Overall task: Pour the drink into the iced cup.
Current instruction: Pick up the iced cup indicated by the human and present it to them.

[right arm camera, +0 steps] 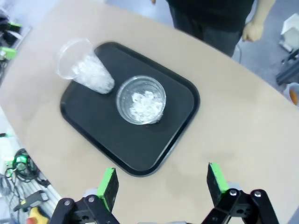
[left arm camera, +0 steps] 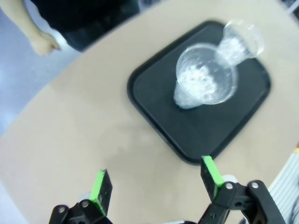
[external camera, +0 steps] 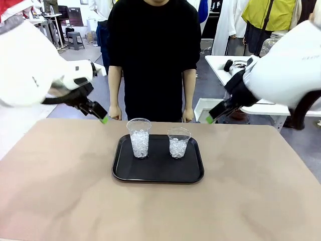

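Early in the job, by the look of it, with nothing poured. At mid-frame in the front view, on a black tray [external camera: 158, 173] atop the table [external camera: 60, 191]: a tall cup [external camera: 139, 138] to the left and a short cup [external camera: 178, 142] just to its right, near but apart, both upright, both loaded with ice, dry of any drink. At upper left and upper right, over the table's far edge, the left gripper [left arm camera: 156, 183] and the right gripper [right arm camera: 163, 182], each spread wide on nothing, well apart from the tray. In each wrist view, green pads [left arm camera: 102, 189] at the bottom edge framing bare table, with tray and cups higher in the frame. Behind the tray, at top center, a person [external camera: 153, 50] in black, hands [external camera: 116, 112] down at the sides near the far edge, touching nothing. Left to do, on this evidence: everything, from fetching the drink to bringing it over a cup and pouring. No telling which cup to fill.
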